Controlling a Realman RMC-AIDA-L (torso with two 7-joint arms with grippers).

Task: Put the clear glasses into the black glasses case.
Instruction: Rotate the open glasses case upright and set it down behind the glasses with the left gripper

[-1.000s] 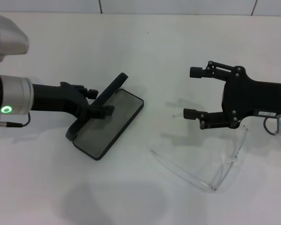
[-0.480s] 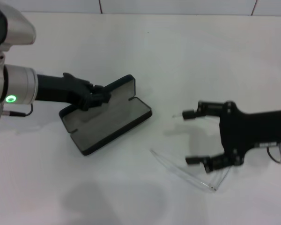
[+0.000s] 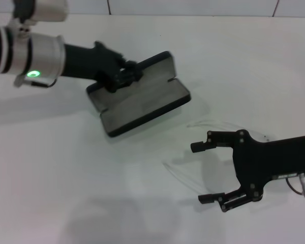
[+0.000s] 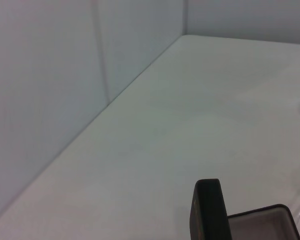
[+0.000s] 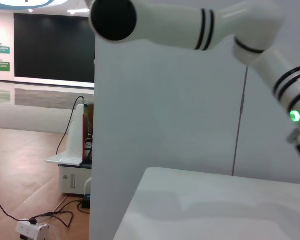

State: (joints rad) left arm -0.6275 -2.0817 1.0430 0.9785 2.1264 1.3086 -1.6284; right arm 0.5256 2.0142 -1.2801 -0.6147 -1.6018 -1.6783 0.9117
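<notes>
Upper left of the head view, the left gripper clamps the open black glasses case's lid, while lower right the spread right gripper straddles the clear glasses on the white table.

White table, white walls, and some office clutter off to the side

The table is plain white with soft shadows on it, and a tiled wall runs along its far edge with a couple of dark seams showing. From the left wrist view a pale wall meets the tabletop in a long straight corner. The right wrist view looks past a white panel to a room with a brown floor, a big dark window, a small white stand with a red and white thing on it, cables, and a power strip lying on the floor.
</notes>
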